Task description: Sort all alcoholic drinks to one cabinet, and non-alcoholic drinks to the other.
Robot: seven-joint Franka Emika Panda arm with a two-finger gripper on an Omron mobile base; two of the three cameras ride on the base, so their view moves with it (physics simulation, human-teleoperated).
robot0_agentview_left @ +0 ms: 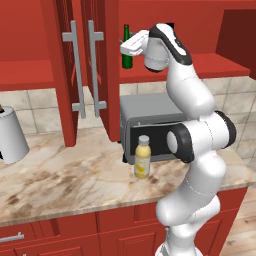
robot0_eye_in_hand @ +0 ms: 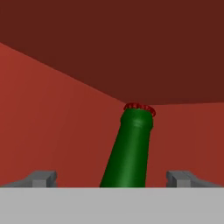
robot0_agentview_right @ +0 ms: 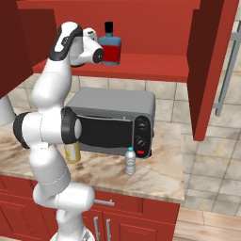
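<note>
Red wood surrounds the scene: a wall cabinet (robot0_agentview_left: 90,70) stands open above a marbled worktop (robot0_agentview_left: 65,170), its left door and one of the neighbouring open cabinet's with long silver bar handles swung out close together. On the red shelf (robot0_agentview_right: 141,66) inside, a slim dark-green bottle (robot0_agentview_left: 127,50) stands upright, red cap up, near the shelf's left end. The squat red-and-blue bottle (robot0_agentview_right: 111,47) with a black cap stands upright on the same shelf, with bare shelf stretching away to its right as far as another open door (robot0_agentview_right: 209,70).

The white arm reaches up to the shelf. In the hand view the pincer (robot0_eye_in_hand: 111,179) has its two tips spread wide apart, the green bottle's neck rising between them with clear room on each side, touching neither.

Below, a grey toaster oven (robot0_agentview_right: 117,120) sits on the worktop. A pale-yellow juice bottle (robot0_agentview_left: 142,157) stands upright before it, back from the worktop's front edge. A small clear water bottle (robot0_agentview_right: 130,161) stands upright just beside the oven's knob end, with open worktop to its right.
</note>
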